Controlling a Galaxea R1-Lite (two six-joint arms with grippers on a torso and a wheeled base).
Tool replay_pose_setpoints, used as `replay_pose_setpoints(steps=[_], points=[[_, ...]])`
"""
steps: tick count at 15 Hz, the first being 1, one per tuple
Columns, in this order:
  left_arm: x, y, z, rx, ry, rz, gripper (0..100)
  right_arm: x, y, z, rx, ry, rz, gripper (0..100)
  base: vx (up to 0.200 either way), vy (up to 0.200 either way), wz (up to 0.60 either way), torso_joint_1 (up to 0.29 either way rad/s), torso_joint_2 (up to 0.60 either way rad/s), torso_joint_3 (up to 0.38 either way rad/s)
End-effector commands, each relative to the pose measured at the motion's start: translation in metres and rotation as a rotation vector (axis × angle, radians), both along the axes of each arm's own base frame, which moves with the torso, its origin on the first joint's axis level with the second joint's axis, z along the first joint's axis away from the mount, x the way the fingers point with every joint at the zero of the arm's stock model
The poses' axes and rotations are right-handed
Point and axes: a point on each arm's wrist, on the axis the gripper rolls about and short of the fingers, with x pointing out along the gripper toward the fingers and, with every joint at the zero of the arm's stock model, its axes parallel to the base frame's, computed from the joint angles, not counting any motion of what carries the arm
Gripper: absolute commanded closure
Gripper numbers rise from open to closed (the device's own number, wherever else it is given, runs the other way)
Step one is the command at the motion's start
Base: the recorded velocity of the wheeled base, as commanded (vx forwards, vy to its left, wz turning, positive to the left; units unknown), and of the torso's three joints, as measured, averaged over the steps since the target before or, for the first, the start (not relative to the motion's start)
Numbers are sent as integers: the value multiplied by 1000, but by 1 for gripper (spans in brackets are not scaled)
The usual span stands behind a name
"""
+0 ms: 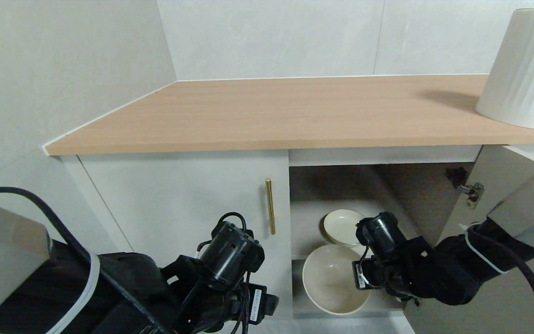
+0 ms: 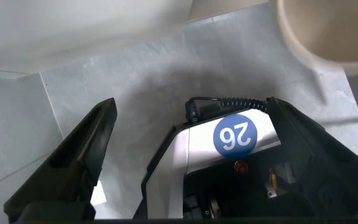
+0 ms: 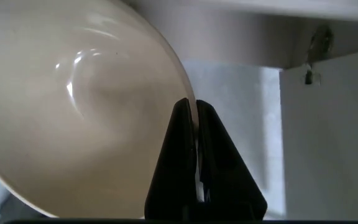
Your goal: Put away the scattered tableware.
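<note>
Gripping, head view: the big bowl (image 1: pixel 334 280) is pinched at its right rim by the right hand (image 1: pixel 364 282); its hollow is turned up and outward.
Bowl's place, head view: it is held at the front of the open cupboard (image 1: pixel 308 195), under the bench (image 1: pixel 271 116); whether it rests on the shelf cannot be told.
Small bowl, head view: the small bowl (image 1: pixel 341 226) is seen farther back in the same compartment, just behind the big one.
Doors, head view: the left door (image 1: pixel 179 199) is shut and its gold handle (image 1: pixel 270 206) is upright; the right door (image 1: pixel 503 185) is swung open.
Bench top, head view: a white ribbed shade (image 1: pixel 526 69) is stood at the far right.
Left hand, left wrist view: the left hand (image 2: pixel 191 162) is spread wide with nothing between its fingers (image 2: pixel 73 168); it is hung over pale floor (image 2: pixel 135 74), and the big bowl's hollow is seen near the corner.
Right hand, right wrist view: the fingers (image 3: pixel 179 155) are closed narrowly on the bowl's rim; the door hinge (image 3: pixel 316 46) is seen beyond.
</note>
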Motion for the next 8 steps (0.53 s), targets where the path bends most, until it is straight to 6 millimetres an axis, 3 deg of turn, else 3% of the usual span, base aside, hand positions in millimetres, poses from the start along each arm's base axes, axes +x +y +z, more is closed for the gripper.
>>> replay_pose_setpoints(steps=[1, 8], points=[[0, 0, 0, -2, -1, 1, 0, 15, -4, 5, 59, -21, -77, 100, 0, 0, 0, 0, 0, 0], [0, 0, 1, -4, -3, 1, 0, 58, -10, 34, 308, -44, -376, 100, 0, 0, 0, 0, 0, 0]])
